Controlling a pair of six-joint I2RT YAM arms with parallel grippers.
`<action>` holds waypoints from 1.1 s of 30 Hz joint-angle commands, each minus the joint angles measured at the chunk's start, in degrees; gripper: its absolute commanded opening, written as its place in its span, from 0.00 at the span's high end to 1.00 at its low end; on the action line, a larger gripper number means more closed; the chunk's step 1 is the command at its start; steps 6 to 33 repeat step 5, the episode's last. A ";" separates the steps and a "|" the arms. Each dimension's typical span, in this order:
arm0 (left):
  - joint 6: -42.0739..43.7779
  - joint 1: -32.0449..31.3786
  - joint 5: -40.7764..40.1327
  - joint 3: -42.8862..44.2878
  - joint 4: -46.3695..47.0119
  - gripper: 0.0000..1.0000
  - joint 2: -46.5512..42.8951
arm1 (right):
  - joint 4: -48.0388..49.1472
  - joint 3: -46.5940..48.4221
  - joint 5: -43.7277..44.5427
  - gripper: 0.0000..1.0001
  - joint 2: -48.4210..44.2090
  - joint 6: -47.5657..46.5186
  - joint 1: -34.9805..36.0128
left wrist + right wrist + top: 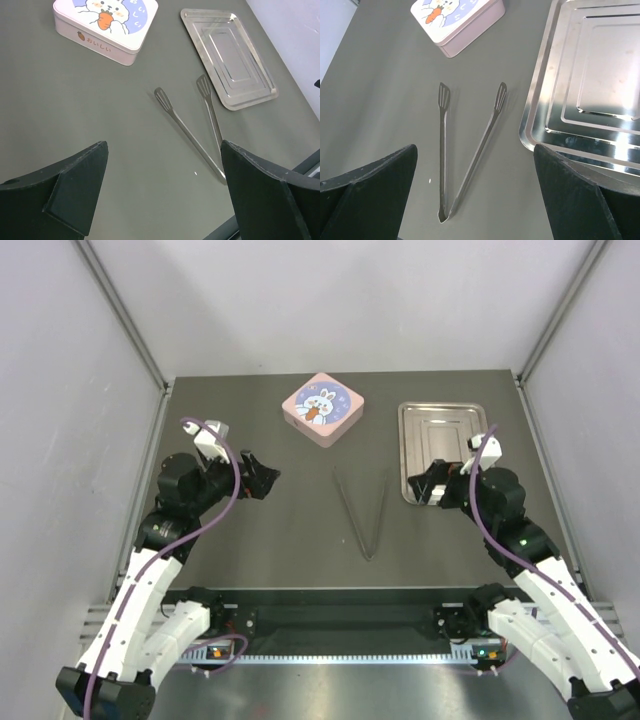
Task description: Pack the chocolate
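Grey table, one box, one tray, one tongs

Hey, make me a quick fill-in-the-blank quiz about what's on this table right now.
The lid of the pink box pictures a ____ with a carrot.
The tongs lie spread like the letter ____.
The tray is made of shiny ____.
The left gripper and right gripper have their fingers ____.
Missing words: rabbit, V, metal, open.
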 commanded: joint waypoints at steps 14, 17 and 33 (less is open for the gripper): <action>1.30 -0.11 -0.24 0.52 1.02 0.01 -0.63 | 3.17 -0.27 2.16 0.00 0.04 -1.22 0.07; 1.30 -0.11 -0.24 0.52 1.02 0.01 -0.63 | 3.17 -0.27 2.16 0.00 0.04 -1.22 0.07; 1.30 -0.11 -0.24 0.52 1.02 0.01 -0.63 | 3.17 -0.27 2.16 0.00 0.04 -1.22 0.07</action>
